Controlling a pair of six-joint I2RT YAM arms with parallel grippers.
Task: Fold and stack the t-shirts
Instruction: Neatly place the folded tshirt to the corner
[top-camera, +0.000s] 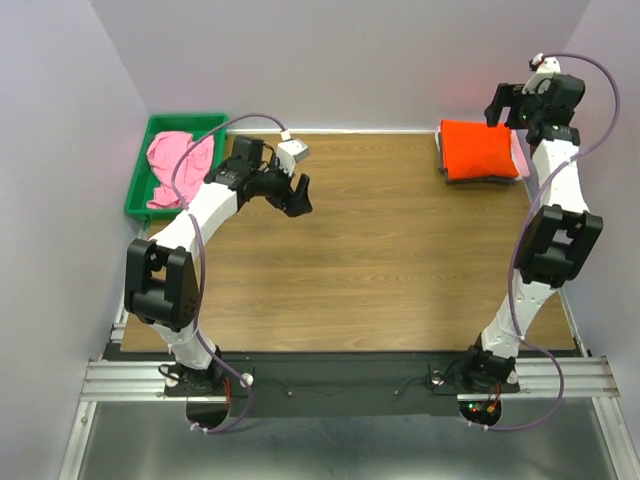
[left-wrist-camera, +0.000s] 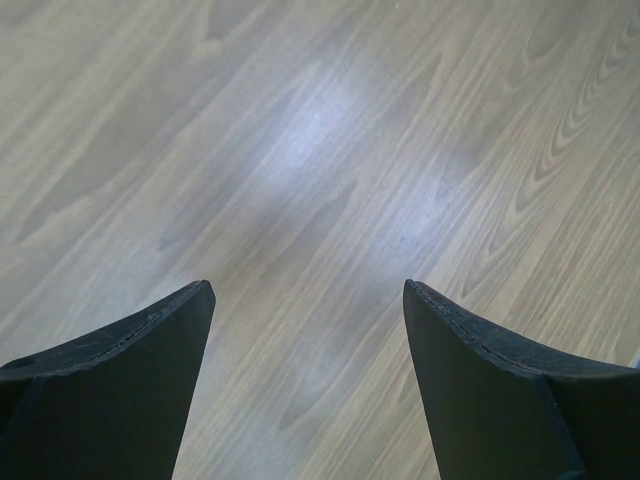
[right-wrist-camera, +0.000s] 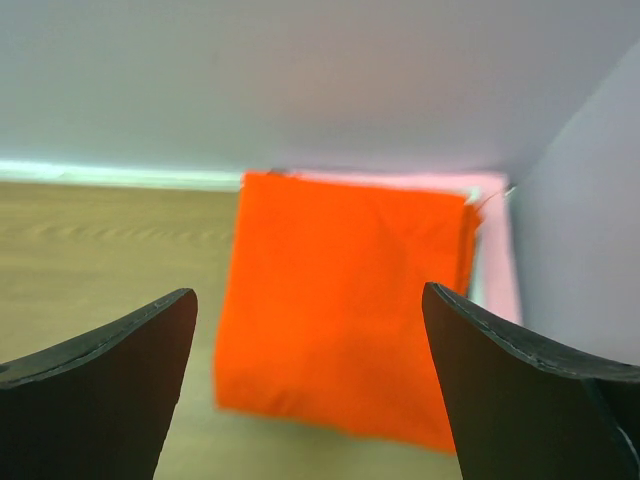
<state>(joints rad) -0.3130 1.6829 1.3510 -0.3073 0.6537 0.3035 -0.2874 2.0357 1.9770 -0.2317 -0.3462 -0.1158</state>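
The right gripper (right-wrist-camera: 308, 292), fingers spread wide and empty, hangs above the folded orange t-shirt (right-wrist-camera: 340, 300), which tops a stack in the far right corner of the table (top-camera: 400, 260); pink cloth (right-wrist-camera: 498, 275) shows at the stack's right edge. The left gripper (left-wrist-camera: 308, 285), likewise spread and empty, hovers over the wood at the far left, near the green tray (top-camera: 137, 180) holding a crumpled pink t-shirt (top-camera: 178, 160).

so there's a green plastic tray (top-camera: 137, 185) off to the left of the left gripper (top-camera: 298, 197). wood-grain table (top-camera: 380, 270) sits right below it, pale lavender walls (top-camera: 330, 60) beyond it, metal rail (top-camera: 130, 378) way back behind it at the near edge.
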